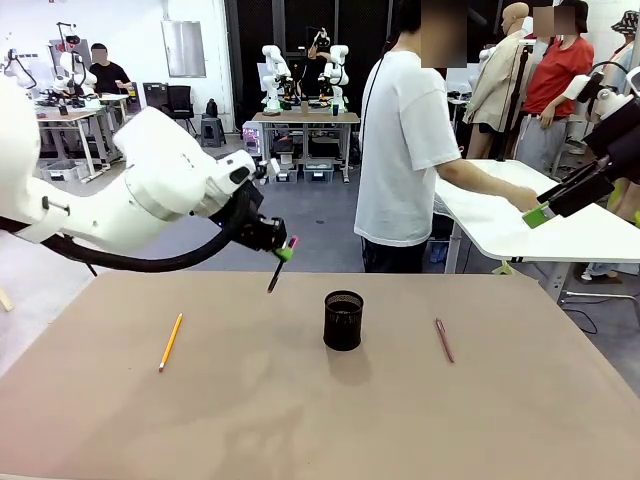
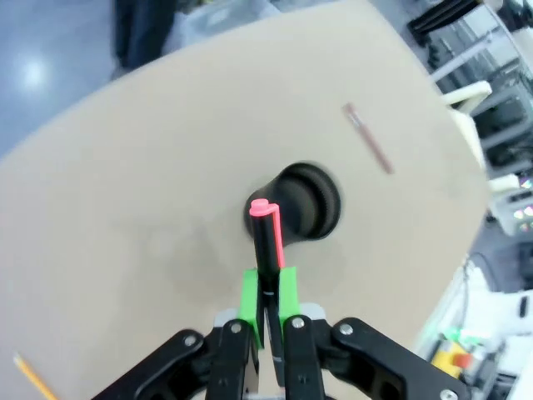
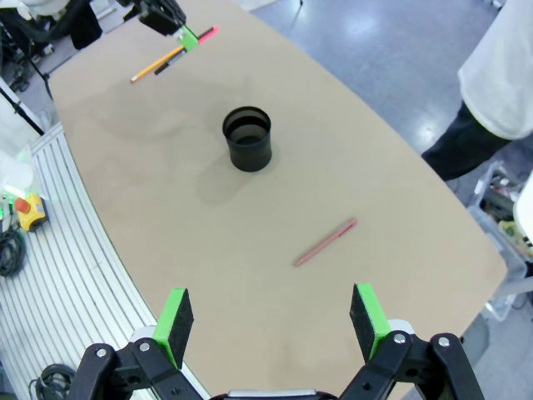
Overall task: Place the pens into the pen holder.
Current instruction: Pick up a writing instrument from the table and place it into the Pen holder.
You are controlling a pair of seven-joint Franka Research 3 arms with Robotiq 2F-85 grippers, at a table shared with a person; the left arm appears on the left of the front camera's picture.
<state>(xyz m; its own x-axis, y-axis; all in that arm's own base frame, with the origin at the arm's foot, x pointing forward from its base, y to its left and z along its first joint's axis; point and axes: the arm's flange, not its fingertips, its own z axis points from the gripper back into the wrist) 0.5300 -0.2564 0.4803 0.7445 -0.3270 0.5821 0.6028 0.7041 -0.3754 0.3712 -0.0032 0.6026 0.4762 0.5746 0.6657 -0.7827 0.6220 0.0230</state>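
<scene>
Black pen holder (image 1: 343, 320), yellow pencil (image 1: 171, 342) left, pink pen (image 1: 444, 340) right

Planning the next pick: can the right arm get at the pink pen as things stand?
Probably yes. Its jaws stand open above the table; the pink pen lies alone on it, apart from the cup, nothing in between.

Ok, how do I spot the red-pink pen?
Find the black mesh pen holder mid-table. On the robot's right of it, a thin red-pink pen lies flat. The yellow pencil lies left; the left claw holds the red-capped black pen.
</scene>
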